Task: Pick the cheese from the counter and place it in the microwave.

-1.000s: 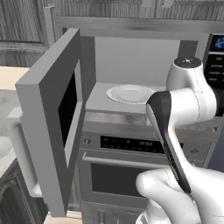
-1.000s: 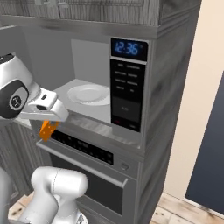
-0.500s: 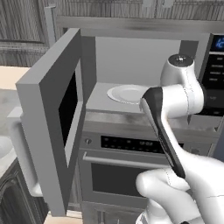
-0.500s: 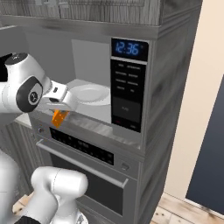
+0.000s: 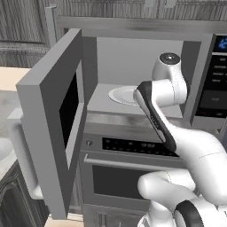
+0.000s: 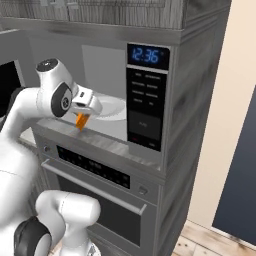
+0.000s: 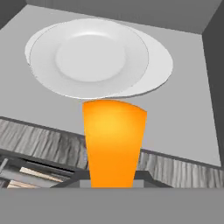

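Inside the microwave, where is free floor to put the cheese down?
Microwave floor: bare strip in front of the white plate, behind the front edge, and a wider patch between plate and right wall. The centre is crowded by the plate. The gripper holds the cheese at the opening.

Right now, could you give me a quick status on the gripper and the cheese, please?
Gripper shut on cheese, at the microwave mouth. Door open. Plate inside, just ahead of the cheese. Nothing blocking.
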